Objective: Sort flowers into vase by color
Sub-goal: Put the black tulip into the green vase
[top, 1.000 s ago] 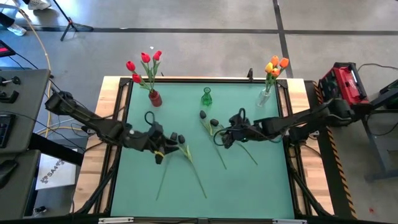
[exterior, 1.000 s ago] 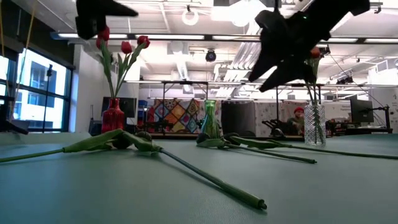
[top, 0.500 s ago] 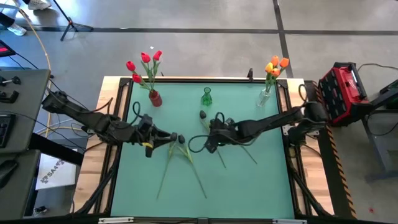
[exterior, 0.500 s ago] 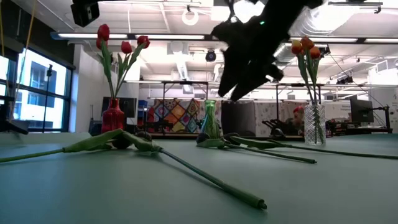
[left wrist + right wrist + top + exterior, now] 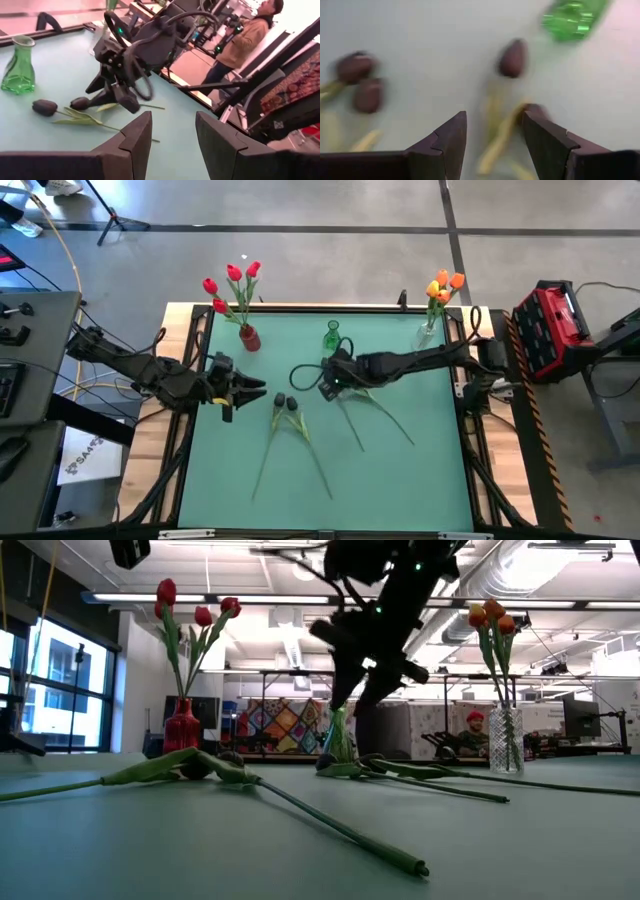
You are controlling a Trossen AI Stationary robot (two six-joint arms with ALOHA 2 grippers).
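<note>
Two black flowers (image 5: 286, 404) lie on the green mat mid-table, stems running toward the near edge. Two more black flowers (image 5: 512, 57) lie near the empty green vase (image 5: 332, 337), one bud (image 5: 535, 111) beside my finger. My right gripper (image 5: 495, 135) hovers open above them, slanting down, and touches nothing. My left gripper (image 5: 252, 388) is open with nothing in it, raised left of the mid-table pair. Red flowers stand in a red vase (image 5: 249, 338), orange ones in a clear vase (image 5: 427, 335).
The three vases line the mat's far edge. Long green stems (image 5: 378, 412) stretch across the middle toward the near right. Wooden rails (image 5: 188, 380) frame the mat. A red case (image 5: 556, 320) stands past the right edge, and a person (image 5: 478, 732) sits in the room beyond.
My right gripper has swung toward the table's left and far side, tipping further down, and now hangs over the black flowers by the green vase. My left gripper has drawn back toward the left edge and risen, away from the mid-table flowers. The flowers have stayed put.
</note>
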